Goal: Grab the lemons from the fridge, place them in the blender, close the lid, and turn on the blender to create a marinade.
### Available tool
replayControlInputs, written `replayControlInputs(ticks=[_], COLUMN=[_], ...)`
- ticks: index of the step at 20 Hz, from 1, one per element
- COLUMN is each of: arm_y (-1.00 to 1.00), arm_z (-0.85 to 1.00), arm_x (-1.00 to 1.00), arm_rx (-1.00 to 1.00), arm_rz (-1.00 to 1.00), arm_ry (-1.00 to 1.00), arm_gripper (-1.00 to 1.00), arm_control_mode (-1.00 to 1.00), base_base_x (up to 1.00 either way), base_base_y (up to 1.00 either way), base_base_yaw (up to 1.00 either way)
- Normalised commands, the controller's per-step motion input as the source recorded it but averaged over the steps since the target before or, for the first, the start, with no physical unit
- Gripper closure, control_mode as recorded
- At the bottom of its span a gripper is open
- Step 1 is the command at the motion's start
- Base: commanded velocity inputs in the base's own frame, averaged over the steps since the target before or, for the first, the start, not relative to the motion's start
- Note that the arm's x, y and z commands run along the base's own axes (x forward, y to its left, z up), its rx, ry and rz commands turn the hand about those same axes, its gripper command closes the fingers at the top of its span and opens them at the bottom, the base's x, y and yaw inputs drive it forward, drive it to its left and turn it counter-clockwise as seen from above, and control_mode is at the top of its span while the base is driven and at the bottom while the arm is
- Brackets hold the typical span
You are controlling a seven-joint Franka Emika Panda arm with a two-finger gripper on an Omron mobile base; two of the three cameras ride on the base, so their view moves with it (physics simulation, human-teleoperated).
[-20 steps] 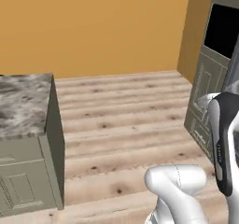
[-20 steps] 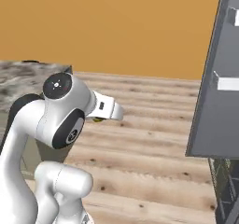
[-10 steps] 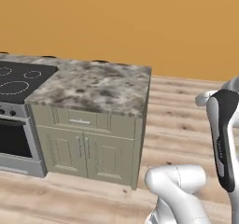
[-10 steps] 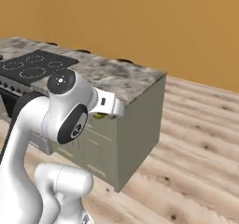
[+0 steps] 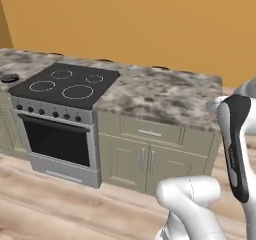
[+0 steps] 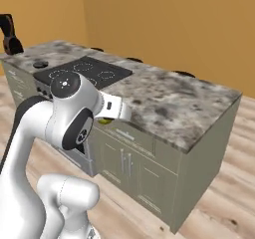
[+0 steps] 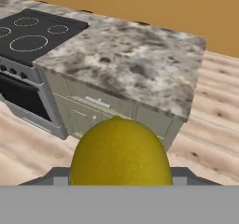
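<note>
Yellow lemon (image 7: 119, 154) clamped in gripper (image 7: 119, 174), marbled counter (image 7: 140, 64) beyond, no readable writing

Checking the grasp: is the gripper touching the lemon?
Touching. In the hand view the lemon sits clamped in the gripper, filling the space where the fingertips would rise.

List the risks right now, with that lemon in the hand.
1. The lemon sits between the fingers in the hand view; a jolt could drop it on the floor.
2. The hand hangs above counter height, with open floor before the cabinet front; lowering it while driving nearer could clip it.
3. The blender stands far off, past the stove: a long carry.
</note>
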Motion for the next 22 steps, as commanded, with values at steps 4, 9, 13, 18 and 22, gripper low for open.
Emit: replayControlInputs(ticks=[4,9,13,18,22], arm_y=[0.0,0.0,0.0,0.0,0.0], arm_z=[0.0,0.0,0.0,0.0,0.0], arm_x=[0.0,0.0,0.0,0.0,0.0], arm_rx=[0.0,0.0,0.0,0.0,0.0], arm_rz=[0.0,0.0,0.0,0.0,0.0], arm_ry=[0.0,0.0,0.0,0.0,0.0], arm_gripper=[1.0,1.0,1.0,1.0,1.0], arm_control_mode=[1.0,1.0,1.0,1.0,1.0], base_base_x=[0.74,0.9,0.81,0.82,0.82], base_base_y=[1.0,1.0,1.0,1.0,1.0], base_base_yaw=[0.05,0.0,0.0,0.0,0.0])
